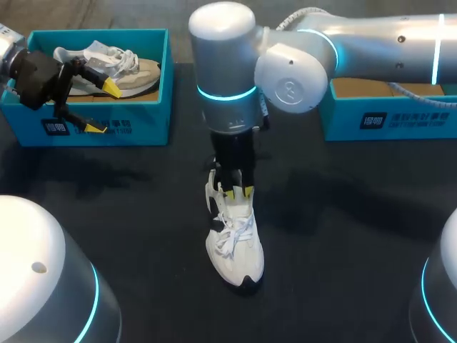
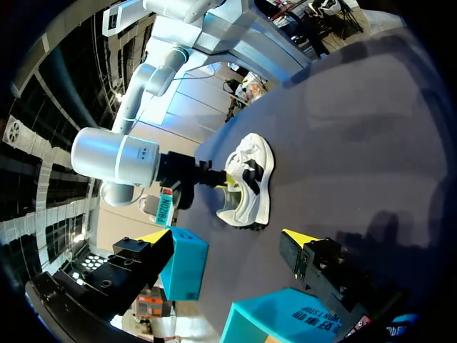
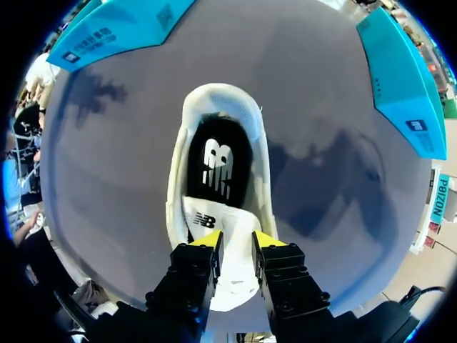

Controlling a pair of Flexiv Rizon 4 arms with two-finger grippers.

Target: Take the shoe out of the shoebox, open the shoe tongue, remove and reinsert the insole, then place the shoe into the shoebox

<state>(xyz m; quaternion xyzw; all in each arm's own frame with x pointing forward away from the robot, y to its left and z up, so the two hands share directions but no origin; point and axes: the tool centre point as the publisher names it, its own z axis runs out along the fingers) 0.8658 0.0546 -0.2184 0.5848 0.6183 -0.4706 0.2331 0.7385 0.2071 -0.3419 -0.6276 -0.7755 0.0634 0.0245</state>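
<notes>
Shoe (image 1: 235,246) centre; shoebox (image 1: 143,121) rear left.

Black table (image 1: 357,243) (matte, shadowed); second sneaker (image 1: 139,75), beige with white laces, lying far left.

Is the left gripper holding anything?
No, the left gripper hangs open by the left shoebox, nothing between its fingers; the right gripper pinches the shoe tongue.

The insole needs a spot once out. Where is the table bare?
Bare table lies right of the white shoe, up to the right shoebox, and left of it, before the left shoebox. Crowded: the shoe's tongue, in the right gripper, and the left shoebox's front, under the open left gripper.
</notes>
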